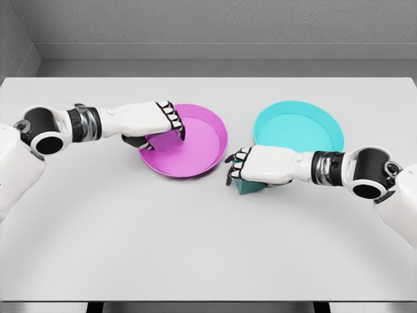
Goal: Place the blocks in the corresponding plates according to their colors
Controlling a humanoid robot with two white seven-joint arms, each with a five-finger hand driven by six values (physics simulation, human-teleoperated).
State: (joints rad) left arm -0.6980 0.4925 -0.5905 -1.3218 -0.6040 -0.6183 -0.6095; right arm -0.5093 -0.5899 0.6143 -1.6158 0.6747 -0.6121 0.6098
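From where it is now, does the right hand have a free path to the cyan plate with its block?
Probably yes. The right hand grips the teal block just below the cyan plate, and nothing lies between them. The left hand is away over the pink plate.

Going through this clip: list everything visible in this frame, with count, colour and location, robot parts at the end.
Table: one, light grey, fills most of the view.
Magenta plate: one, on the table left of centre.
Cyan plate: one, on the table right of centre, holding nothing.
Magenta block: one, held over the magenta plate's left part.
Teal block: one, on the table between the plates' near edges, mostly hidden under the right hand.
Wall: grey, behind the table.
Left hand: one, white, fingers curled around the magenta block.
Right hand: one, white, fingers closed over the teal block.
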